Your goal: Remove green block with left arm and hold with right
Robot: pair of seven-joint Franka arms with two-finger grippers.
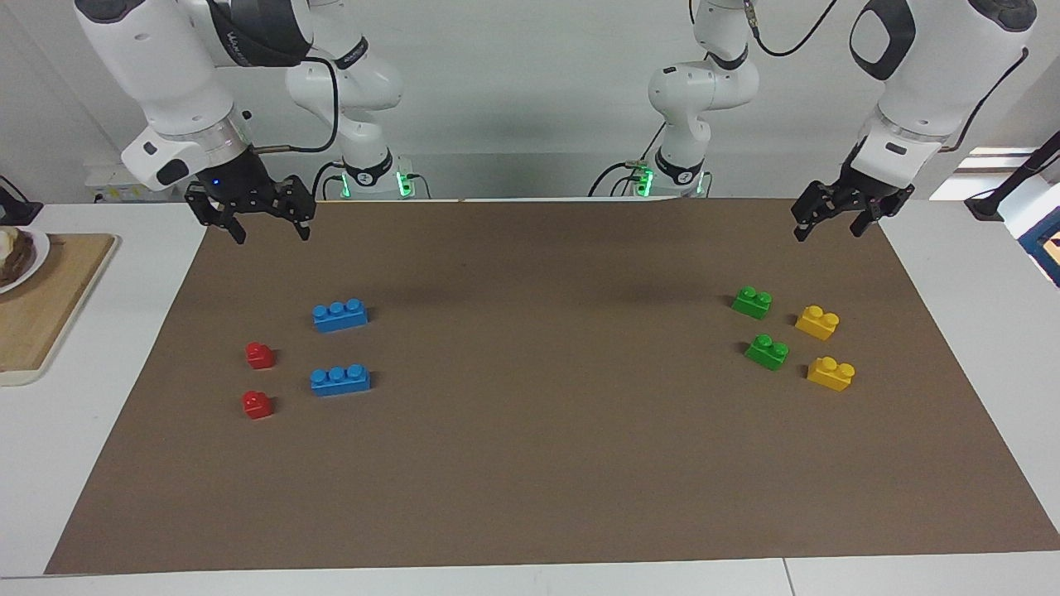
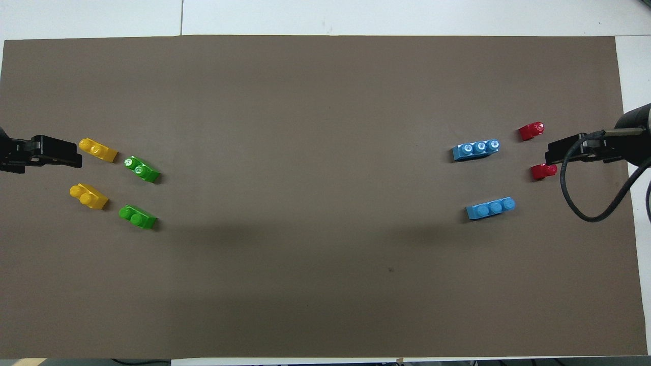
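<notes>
Sitting on the brown mat (image 1: 530, 463) toward the left arm's end are two green blocks: one (image 1: 752, 302) nearer the robots, one (image 1: 767, 352) farther, each beside a yellow brick (image 1: 817, 322). Both lie studs up, long axes slanting across the table. Left gripper (image 1: 824, 226) hangs spread and empty over the mat's edge, well apart from them. Right gripper (image 1: 263, 226) waits, fingers parted, holding nothing.

A robotics lab is showing here: two white robot arms (image 1: 687, 91) are standing bolted at the worktop's (image 1: 530, 579) 12 o'clock edge, cables trailing, and a brown paper mat (image 1: 538, 455) is covering the surface under plain white walls.
</notes>
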